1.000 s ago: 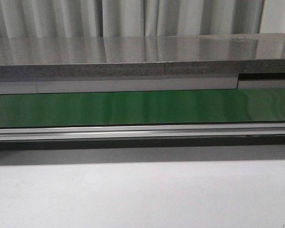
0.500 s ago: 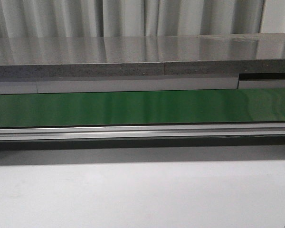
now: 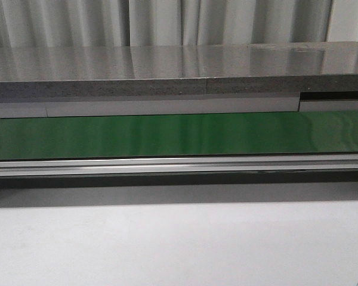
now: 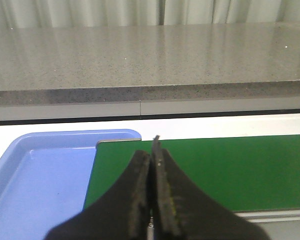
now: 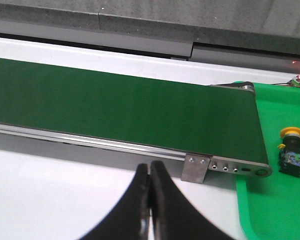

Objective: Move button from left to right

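white table [image 3: 179,244], green conveyor belt [image 3: 179,135], blue tray [image 4: 40,185], green tray [image 5: 285,200]

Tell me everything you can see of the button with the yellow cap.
The button shows only in the right wrist view. It has a round yellow mushroom cap on a black boxy body, with a small blue-white mark at its lower end. It looks like plastic. It sits in the green tray, just past the end of the green conveyor belt. Nothing else touches it; neither hand holds it.

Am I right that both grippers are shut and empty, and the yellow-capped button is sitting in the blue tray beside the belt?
Not quite: the button sits in the green tray, as the right wrist view shows. The left gripper and right gripper are indeed shut and empty.
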